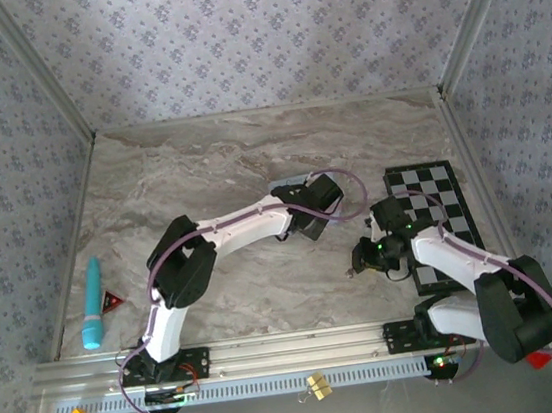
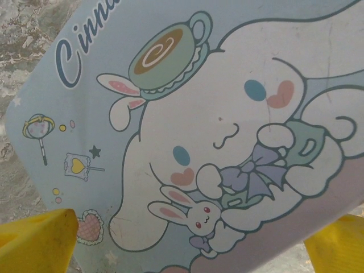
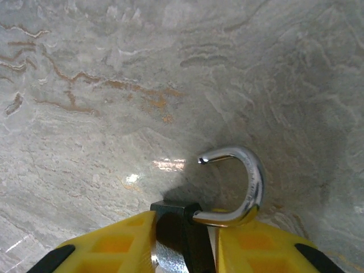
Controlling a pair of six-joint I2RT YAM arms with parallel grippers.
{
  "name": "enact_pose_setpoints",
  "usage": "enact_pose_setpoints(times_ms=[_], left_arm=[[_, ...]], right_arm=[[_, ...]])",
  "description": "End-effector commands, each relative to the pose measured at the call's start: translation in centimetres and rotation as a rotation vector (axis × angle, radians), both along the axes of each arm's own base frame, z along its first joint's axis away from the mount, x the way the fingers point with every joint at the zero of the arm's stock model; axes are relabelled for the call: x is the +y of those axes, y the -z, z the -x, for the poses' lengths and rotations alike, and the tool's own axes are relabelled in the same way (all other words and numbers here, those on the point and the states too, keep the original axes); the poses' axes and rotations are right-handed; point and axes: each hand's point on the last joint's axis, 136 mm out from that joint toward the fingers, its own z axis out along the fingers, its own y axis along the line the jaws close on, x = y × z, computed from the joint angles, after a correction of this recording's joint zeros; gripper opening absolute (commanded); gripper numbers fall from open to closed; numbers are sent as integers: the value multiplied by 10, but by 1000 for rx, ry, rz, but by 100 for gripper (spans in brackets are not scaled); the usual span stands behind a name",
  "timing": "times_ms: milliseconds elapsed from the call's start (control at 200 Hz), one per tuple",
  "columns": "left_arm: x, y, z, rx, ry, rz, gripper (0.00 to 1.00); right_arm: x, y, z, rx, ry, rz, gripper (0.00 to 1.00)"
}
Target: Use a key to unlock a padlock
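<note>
Padlock (image 3: pixel 172 223) loose in right tool (image 3: pixel 185 226), shackle (image 3: pixel 255 183) left exposed, seemingly sprung; left tool (image 2: pixel 189 230) open and empty.

Small black padlock (image 3: pixel 177 226), silver shackle (image 3: pixel 250 185) open and hooked upward, loose in the right pincer (image 3: pixel 185 250).

Black padlock (image 3: pixel 177 227) (silver shackle (image 3: pixel 253 183)), yellow right gripper (image 3: pixel 185 242), marbled grey table (image 3: pixel 114 85)
</note>
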Motion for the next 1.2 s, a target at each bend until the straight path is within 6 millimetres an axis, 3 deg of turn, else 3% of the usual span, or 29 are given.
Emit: enact_pose_setpoints(times_ms=[0,350,610,825,914,1004,1124,1199], left_arm=[[13,2,-11,-16,-48,-54,100],[34,8,-47,-49,-83,-91,99],[39,-34,-54,-121,-97,-52,99],[43,-92,-14,-154,-63,250,99],[66,-121,-1,-236,-103,366,99],[107,-139,4,-361,-188,397,100],[174,-148,5,-539,-364,342,100],[208,-154,10,-596,-434,321,100]], right_arm=[[-11,11,11,33,15,41,31],[-13,-9,4,-90,21,27,48],[-29,-33,-6,-222,94,68,51],[-30,-78,-24,-377,56,58,54],[-33,-102,-39,-479,74,59,54],[-41,-117,-55,-581,79,109,55],[-83,-121,-68,-630,153,341,58],[-106,-123,-75,-686,221,441,68]])
